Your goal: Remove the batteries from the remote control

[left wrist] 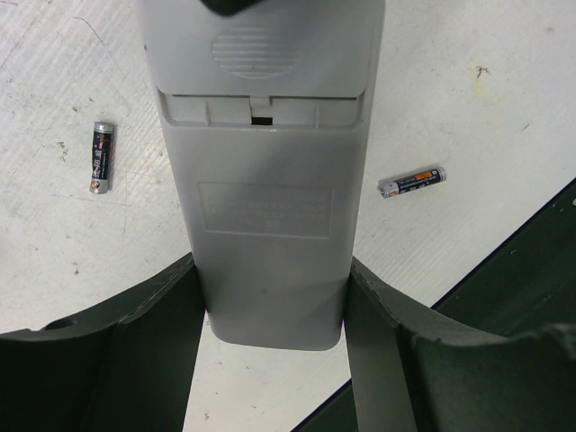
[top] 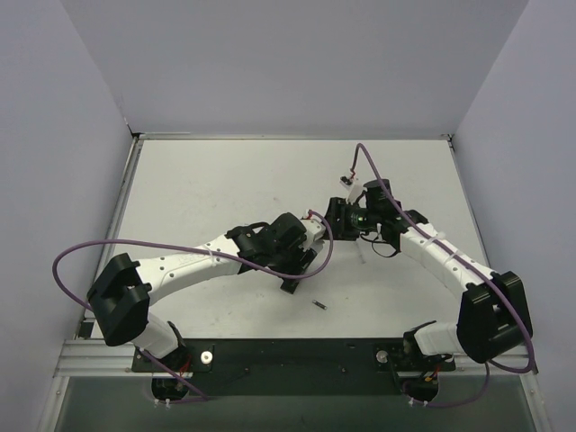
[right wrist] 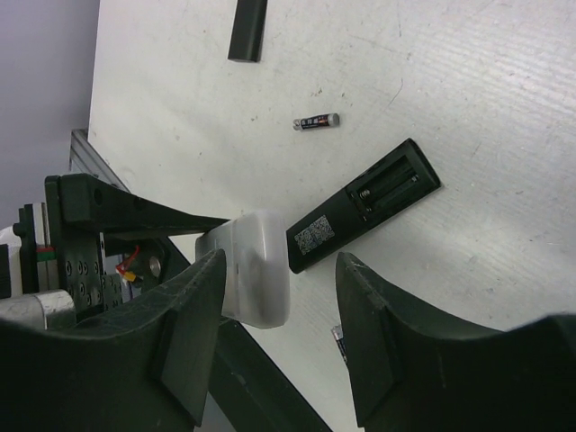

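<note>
Batteries (left wrist: pixel 102 157) lie loose on the table (left wrist: pixel 477 81) on either side of the left claw (left wrist: pixel 272 283). One lies off to its left, roughly lengthwise with the claw, and another battery (left wrist: pixel 412 181) lies off to its right, crosswise and slightly tilted. The left claw is closed on a whitish block (left wrist: pixel 265 180), with its dark fingers (left wrist: pixel 153 315) pressed against the two long edges near the block's rounded end. The block reaches forward out of the claw, ribbed patch and moulded panel facing the wrist camera. The right claw (right wrist: pixel 281 270) stands wide with nothing between its pads. Below its gap the rounded end of the block meets the near end of the remote control (right wrist: pixel 360 205), though whether they touch cannot be told. The remote control lies flat on the table, back face up, slanting away ahead of the claw's right-hand finger. Its uncovered bay shows a spring and bare slots. Further ahead of the right claw's tips lies one of the same two batteries, well apart from the remote control. Beyond that, at the far edge of the view, is a dark flat strip (right wrist: pixel 247 29).
</note>
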